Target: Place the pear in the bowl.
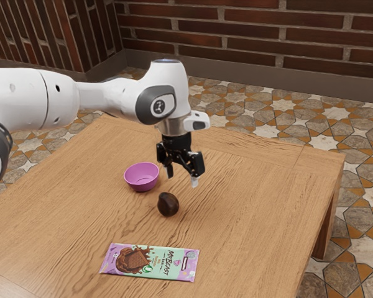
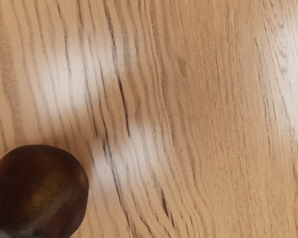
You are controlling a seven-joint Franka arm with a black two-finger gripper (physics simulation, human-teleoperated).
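My gripper (image 1: 182,176) hangs above the table with its two fingers apart and nothing between them. The pear (image 1: 168,204), dark brown and rounded, rests on the wood just below the gripper, on the near side in the exterior view. In the wrist view the pear (image 2: 37,193) is partly cut off by the picture's edge, off to one side of the hand. A small purple bowl (image 1: 142,180) stands upright on the table, to the exterior view's left of the gripper and apart from the pear. No part of its visible inside holds anything.
A chocolate bar in a purple and mint wrapper (image 1: 150,262) lies flat nearer the camera than the pear. The wooden table (image 1: 255,205) ends at an edge on the exterior view's right, with a patterned tile floor beyond and brick walls behind.
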